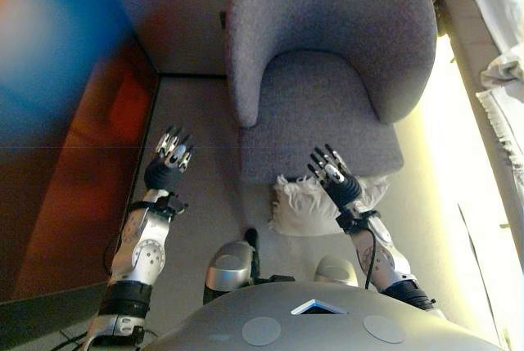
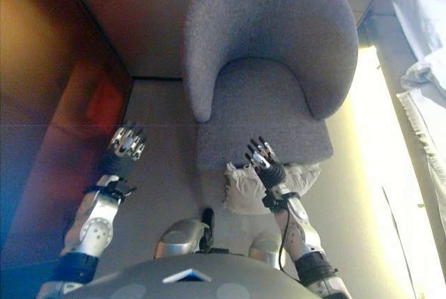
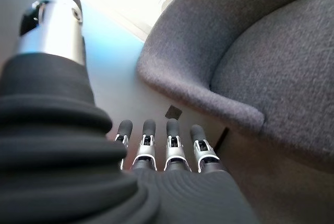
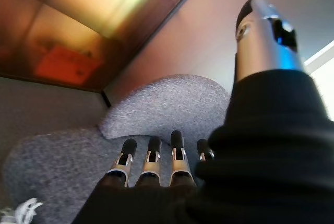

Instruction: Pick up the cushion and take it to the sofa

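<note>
A white cushion lies on the floor against the front edge of a grey armchair; it also shows in the right eye view. My right hand hovers above the cushion with straight fingers, holding nothing. My left hand is raised over the bare floor to the left of the chair, fingers straight and empty. The chair shows in both wrist views.
A dark reddish glossy wall or cabinet runs along the left. A pale wall stands behind the chair. White cloth lies at the far right beside a bright strip of floor.
</note>
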